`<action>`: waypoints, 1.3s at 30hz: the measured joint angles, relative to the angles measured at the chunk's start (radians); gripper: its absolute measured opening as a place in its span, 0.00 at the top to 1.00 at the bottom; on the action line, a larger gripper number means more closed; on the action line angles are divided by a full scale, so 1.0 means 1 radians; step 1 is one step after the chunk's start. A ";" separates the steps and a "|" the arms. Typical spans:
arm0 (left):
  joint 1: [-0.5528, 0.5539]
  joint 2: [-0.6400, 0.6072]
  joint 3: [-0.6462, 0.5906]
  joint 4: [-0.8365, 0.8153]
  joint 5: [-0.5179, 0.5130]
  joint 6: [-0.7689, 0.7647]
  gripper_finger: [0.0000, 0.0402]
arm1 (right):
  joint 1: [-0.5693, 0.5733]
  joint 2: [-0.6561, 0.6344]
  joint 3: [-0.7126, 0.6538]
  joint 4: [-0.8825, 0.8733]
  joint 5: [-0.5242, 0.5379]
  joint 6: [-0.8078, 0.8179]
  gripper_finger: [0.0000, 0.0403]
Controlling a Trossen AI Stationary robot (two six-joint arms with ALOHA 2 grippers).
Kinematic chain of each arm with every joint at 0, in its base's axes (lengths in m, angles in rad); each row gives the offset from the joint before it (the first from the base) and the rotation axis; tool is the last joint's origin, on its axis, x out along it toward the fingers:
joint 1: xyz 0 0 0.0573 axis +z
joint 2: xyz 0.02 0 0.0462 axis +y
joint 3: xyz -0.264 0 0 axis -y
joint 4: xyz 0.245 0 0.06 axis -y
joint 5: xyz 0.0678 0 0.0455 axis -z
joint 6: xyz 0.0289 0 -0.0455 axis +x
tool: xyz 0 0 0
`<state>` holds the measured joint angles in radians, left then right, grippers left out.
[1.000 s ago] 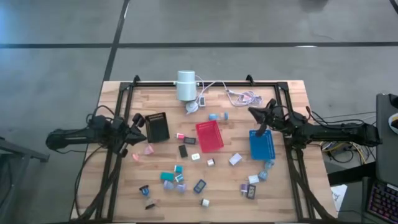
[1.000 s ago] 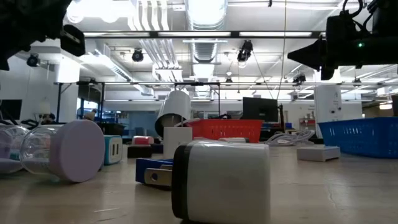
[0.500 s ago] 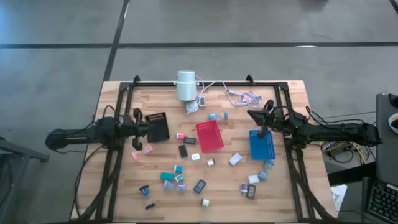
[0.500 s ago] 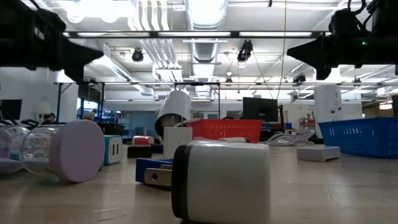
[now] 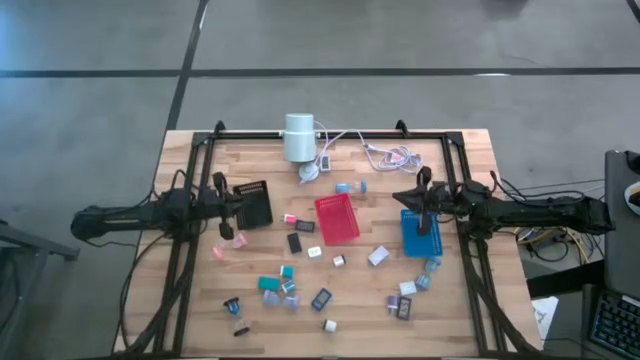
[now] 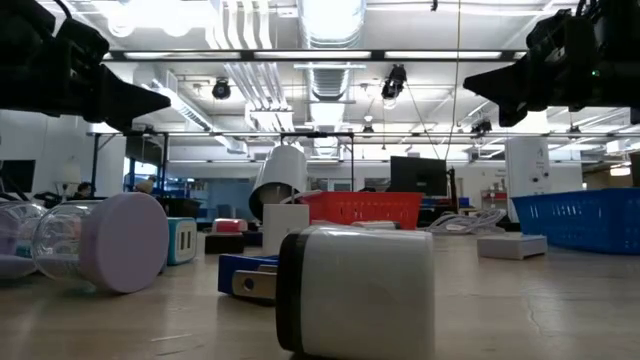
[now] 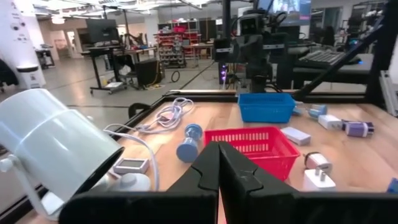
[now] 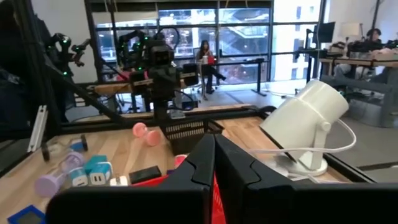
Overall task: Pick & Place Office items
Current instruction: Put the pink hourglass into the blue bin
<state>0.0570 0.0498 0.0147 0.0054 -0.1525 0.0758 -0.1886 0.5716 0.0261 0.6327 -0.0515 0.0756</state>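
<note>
On the wooden table (image 5: 470, 150) the sorting looks barely started, as far as I can judge: nearly all the office items (image 5: 290, 290) lie loose on the boards, most of them in a scatter nearer the front edge, between and in front of the trays, with a few more up by the white cylinder (image 5: 298, 137) and its cables.

The three trays come next. The blue tray (image 5: 420, 232) sits on the right side, the red tray (image 5: 337, 218) in the middle, the black tray (image 5: 253, 203) on the left. From above, none of them shows anything clearly inside; the mesh floors make tiny pieces hard to rule out, so I cannot say for certain they hold nothing.

The left gripper (image 5: 236, 198) hangs above the table just beside the black tray, its fingers pressed together with nothing between them, as its own wrist view shows. The right gripper (image 5: 400, 195) is held above the upper-left corner of the blue tray, likewise closed and carrying nothing.

Smallest are the pieces themselves: a pink hourglass timer near the left gripper, teal blocks (image 5: 270, 284) lower down, a white block (image 5: 379, 256) beside the blue tray. Practically every pick and placement remains to be done
</note>
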 joint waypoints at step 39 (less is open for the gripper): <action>0.001 0.002 -0.003 -0.004 0.026 -0.031 1.00 | 0.001 0.001 -0.008 -0.024 0.000 -0.024 0.98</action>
<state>0.0578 0.0513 0.0120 0.0018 -0.1261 0.0446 -0.1879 0.5724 0.0177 0.6083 -0.0519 0.0521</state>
